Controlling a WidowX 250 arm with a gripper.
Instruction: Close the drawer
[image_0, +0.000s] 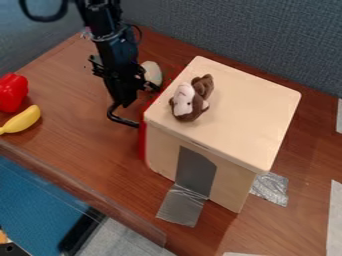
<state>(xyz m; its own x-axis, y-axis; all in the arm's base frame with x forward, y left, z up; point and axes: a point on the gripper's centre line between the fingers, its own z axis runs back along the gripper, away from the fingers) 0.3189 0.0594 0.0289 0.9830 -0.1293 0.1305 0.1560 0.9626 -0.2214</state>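
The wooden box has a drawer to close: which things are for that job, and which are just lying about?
For the job:
- gripper
- wooden box
- its red side, probably the drawer

Just lying about:
- brown-and-white plush toy
- banana
- red toy
- pale rounded thing

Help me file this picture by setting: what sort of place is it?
Probably a robotics lab or office test bench: a robot arm hangs over a wood-grain table, a small wooden cabinet is fixed with silver tape, and fabric-like partitions stand behind.
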